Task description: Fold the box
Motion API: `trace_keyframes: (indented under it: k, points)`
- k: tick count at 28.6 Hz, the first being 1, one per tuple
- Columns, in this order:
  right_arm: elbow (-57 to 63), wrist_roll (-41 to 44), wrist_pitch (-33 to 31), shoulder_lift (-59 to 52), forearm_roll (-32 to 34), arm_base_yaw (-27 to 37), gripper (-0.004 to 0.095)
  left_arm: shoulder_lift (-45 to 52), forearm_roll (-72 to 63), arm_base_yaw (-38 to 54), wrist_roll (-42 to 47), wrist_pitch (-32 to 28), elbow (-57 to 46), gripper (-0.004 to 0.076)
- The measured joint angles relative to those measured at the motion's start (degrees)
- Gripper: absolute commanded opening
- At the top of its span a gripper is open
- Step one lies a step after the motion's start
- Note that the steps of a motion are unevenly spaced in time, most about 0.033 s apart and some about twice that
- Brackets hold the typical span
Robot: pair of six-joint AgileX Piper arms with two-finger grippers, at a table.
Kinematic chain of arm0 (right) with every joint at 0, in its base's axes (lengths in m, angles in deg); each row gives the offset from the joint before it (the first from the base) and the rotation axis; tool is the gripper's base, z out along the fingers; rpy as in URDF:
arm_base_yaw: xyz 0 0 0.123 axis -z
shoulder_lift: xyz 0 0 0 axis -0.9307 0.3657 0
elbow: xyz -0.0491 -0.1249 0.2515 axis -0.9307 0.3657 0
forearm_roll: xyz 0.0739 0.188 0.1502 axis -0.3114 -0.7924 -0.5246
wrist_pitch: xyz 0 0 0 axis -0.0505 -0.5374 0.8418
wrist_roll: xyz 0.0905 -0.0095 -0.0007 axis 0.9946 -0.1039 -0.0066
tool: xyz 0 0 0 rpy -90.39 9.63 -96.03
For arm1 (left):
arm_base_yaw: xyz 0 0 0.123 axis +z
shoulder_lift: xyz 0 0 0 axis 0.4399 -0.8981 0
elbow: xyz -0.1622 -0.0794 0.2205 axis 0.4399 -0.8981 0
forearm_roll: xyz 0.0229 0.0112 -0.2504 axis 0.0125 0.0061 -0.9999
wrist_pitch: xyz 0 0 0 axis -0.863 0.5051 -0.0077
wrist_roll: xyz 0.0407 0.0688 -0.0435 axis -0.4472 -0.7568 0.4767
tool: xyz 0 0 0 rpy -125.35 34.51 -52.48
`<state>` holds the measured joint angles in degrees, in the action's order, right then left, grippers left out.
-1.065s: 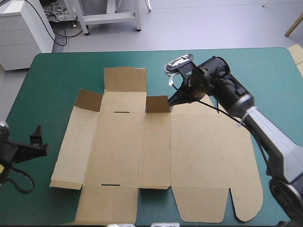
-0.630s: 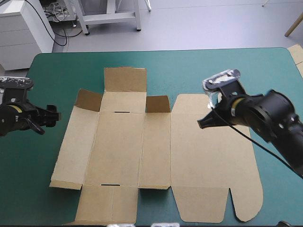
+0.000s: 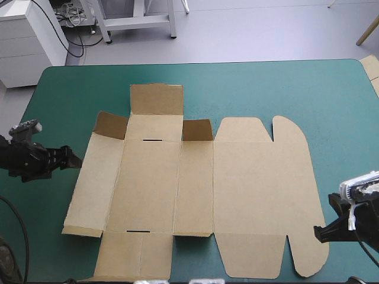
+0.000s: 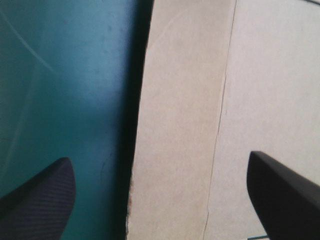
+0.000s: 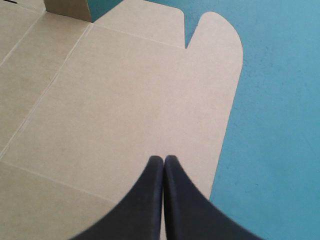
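The brown box (image 3: 195, 189) lies spread out as a cut sheet in the middle of the teal-green table. Its far flaps (image 3: 156, 99) stand partly raised, and its wide lid panel (image 5: 125, 100) with rounded tabs lies flat on the right. My left gripper (image 3: 74, 158) is in the air at the sheet's left edge. It is open, and the box's left side panel (image 4: 175, 130) runs between its black fingers (image 4: 40, 200). My right gripper (image 3: 320, 232) is shut and empty at the near right corner, its tip (image 5: 163, 158) over the lid panel near the lid's right edge.
Bare teal-green cover (image 3: 266, 89) runs beyond the box's far edge, and more of it (image 5: 280, 125) shows to the right of the lid. A piece of pale board (image 3: 372, 70) pokes in at the table's far right corner.
My right arm has swung back from the box's far edge to its near right corner. My left gripper came down from the near left and is still moving at the sheet's left edge.
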<state>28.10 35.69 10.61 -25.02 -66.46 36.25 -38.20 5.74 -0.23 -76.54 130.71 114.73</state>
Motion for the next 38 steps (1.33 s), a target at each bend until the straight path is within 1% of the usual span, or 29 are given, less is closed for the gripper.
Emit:
trace_keyframes:
  k: [4, 7, 13, 18, 22, 26, 28, 29, 31, 33, 36, 37, 38]
  points:
    - [0.21, -1.01, -0.45, -1.3, 1.63, 0.0, -0.0021, -0.4, -3.5, 0.11, -6.11, -1.11, -8.73, 0.0655]
    - [0.21, -2.29, -0.27, -1.3, 1.7, 0.0, -0.0021, -0.4, -3.57, 0.11, -7.02, -2.2, -12.01, 0.0655]
    - [0.21, -3.7, -0.27, -1.3, 1.86, 0.0, -0.0021, -0.4, -3.72, -0.23, -7.1, -1.29, -12.86, 0.0655]
    - [0.21, -3.92, 0.06, -1.3, 2.39, 0.0, -0.0021, -0.4, -1.72, -4.55, -6.07, -1.17, -15.35, 0.0655]
    - [0.21, -3.92, 0.11, -1.3, 2.65, 0.0, -0.0021, -0.4, -3.04, -8.52, -5.83, -1.04, -15.74, 0.0655]
    - [0.21, -4.04, 0.17, -1.3, 3.29, 0.0, -0.0021, -0.4, -6.25, -9.69, -5.83, -1.05, -15.74, 0.0654]
    - [0.21, -4.09, 0.22, -1.3, 3.67, 0.0, -0.0021, -0.4, -6.59, -9.69, -5.56, -1.05, -15.74, 0.0633]
    - [0.21, -4.09, 0.22, -1.3, 3.8, 0.0, -0.0021, -0.4, -6.59, -9.69, -5.42, -1.05, -15.74, 0.0602]
    - [0.21, -4.09, 0.22, -1.3, 3.85, 0.0, -0.0021, -0.4, -6.53, -9.69, -4.75, -1.05, -15.74, 0.0497]
    - [0.21, -4.09, 0.22, -1.3, 4.02, 0.0, -0.0021, -0.4, -6.21, -9.69, -4.17, -1.05, -15.74, 0.0348]
    - [0.21, -4.09, 0.22, -1.3, 4.06, 0.0, -0.0021, -0.4, -5.71, -9.69, -3.9, -1.05, -15.74, 0.0051]
    - [0.21, -4.09, 0.22, -1.3, 4.06, 0.0, -0.0021, -0.4, -5.5, -9.69, -3.9, -1.05, -15.74, -0.0009]
    - [0.21, -4.09, 0.22, -1.3, 4.06, 0.0, -0.0021, -0.4, -5.3, -9.69, -3.85, -1.05, -15.74, -0.0003]
